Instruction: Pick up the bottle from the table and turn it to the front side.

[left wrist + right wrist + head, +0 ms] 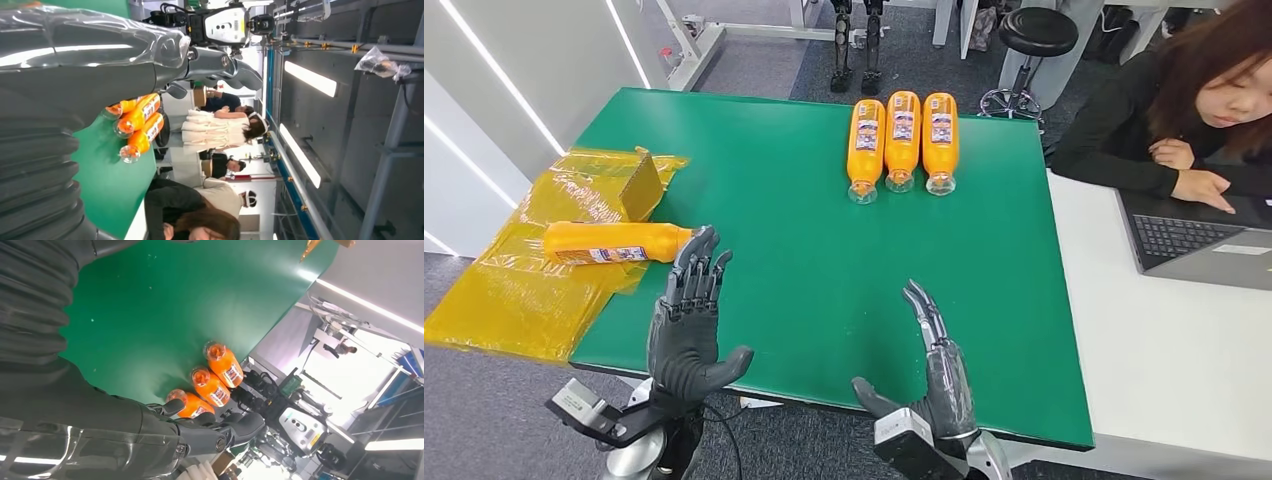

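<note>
Bottle [619, 243] lay on its side at the frame's left, on yellow plastic wrap [524, 290] on the green table [804, 260].

I had both hands empty with fingers spread: left hand [689, 320] just short of the bottle's near end, right hand [929, 370] lower centre over bare mat. Three more bottles [902, 142] lay together at upper centre, well apart. I judged the slick, crinkled wrap the main risk: the round bottle could roll or slide away under a glancing touch, or the fingers could snag wrap instead.
</note>
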`<act>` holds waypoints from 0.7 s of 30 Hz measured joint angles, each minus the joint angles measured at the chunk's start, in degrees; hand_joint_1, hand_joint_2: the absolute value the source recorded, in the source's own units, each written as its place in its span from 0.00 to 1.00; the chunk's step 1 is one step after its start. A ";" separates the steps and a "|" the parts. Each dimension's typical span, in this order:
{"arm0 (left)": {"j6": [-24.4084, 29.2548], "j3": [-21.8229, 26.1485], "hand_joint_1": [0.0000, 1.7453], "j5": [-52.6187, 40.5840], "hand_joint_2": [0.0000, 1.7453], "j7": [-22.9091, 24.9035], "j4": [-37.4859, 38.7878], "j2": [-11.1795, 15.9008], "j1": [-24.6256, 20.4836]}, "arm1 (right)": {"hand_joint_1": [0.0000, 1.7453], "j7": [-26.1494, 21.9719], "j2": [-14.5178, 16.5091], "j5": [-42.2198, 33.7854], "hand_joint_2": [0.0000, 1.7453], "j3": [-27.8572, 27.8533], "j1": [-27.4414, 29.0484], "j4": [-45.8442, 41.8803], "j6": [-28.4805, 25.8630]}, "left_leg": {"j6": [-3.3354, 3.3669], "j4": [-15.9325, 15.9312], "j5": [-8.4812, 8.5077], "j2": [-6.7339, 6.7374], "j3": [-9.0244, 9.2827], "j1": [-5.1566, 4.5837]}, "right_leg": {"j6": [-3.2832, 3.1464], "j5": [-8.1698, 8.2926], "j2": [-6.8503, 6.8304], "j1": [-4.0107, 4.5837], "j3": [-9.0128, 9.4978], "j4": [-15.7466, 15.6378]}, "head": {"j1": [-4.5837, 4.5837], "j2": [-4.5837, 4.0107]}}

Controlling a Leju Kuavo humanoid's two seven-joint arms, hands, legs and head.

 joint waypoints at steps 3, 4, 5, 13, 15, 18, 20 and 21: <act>0.12 0.38 0.00 0.01 1.00 -0.01 -0.05 -0.01 0.34 | 0.00 0.08 0.00 -0.01 1.00 0.01 -0.15 -0.09 -0.01 | 0.00 0.00 0.00 0.00 0.00 0.00 | 0.00 0.00 0.00 0.00 0.01 0.00 | -0.01 0.00; 0.26 0.66 0.00 0.01 1.00 -0.02 -0.15 -0.01 0.56 | 0.00 0.14 0.02 -0.08 1.00 0.01 -0.35 -0.07 0.04 | 0.00 0.00 0.00 0.01 -0.01 0.00 | 0.00 0.00 0.00 0.00 0.02 0.01 | -0.01 0.00; 0.48 1.06 0.00 -0.04 1.00 -0.02 -0.29 -0.01 0.79 | 0.00 0.22 0.09 -0.28 1.00 0.02 -0.74 0.00 0.20 | 0.00 0.00 0.00 0.01 0.00 0.00 | 0.00 0.00 0.01 0.00 0.02 0.01 | -0.01 0.00; 1.90 2.81 0.00 -3.30 1.00 -0.03 0.24 -0.35 -1.53 | 0.00 1.01 2.71 -2.08 1.00 0.05 -8.18 2.62 3.58 | 0.01 0.00 0.16 -0.04 0.03 0.00 | -0.06 0.06 -0.09 0.00 0.02 0.05 | 0.00 0.00; 1.79 3.06 0.00 -3.84 1.00 -0.03 0.90 -0.68 -2.91 | 0.00 1.10 3.32 -1.59 1.00 0.02 -8.81 2.93 3.90 | 0.01 0.00 0.17 -0.05 0.02 0.00 | -0.09 0.09 -0.10 0.00 0.02 0.06 | -0.01 0.00; 1.11 3.64 0.00 -4.55 1.00 -0.03 1.91 -1.08 -4.73 | 0.00 1.92 4.10 -0.14 1.00 -0.02 -9.07 2.86 4.30 | 0.01 0.00 0.17 -0.04 0.02 0.00 | -0.09 0.11 -0.09 0.00 0.01 0.06 | -0.02 0.00; 0.61 3.87 0.00 -4.94 1.00 -0.03 2.52 -1.32 -5.62 | 0.00 2.53 4.46 0.62 1.00 -0.08 -9.09 2.57 4.38 | 0.01 0.00 0.17 -0.04 0.02 0.00 | -0.09 0.11 -0.09 0.00 0.00 0.06 | -0.01 0.00; 0.38 3.94 0.00 -5.11 1.00 -0.03 2.85 -1.45 -6.03 | 0.00 2.71 4.58 0.85 1.00 -0.15 -9.09 2.40 4.41 | 0.01 0.00 0.16 -0.04 0.01 0.00 | -0.09 0.11 -0.09 0.00 0.00 0.06 | -0.01 0.00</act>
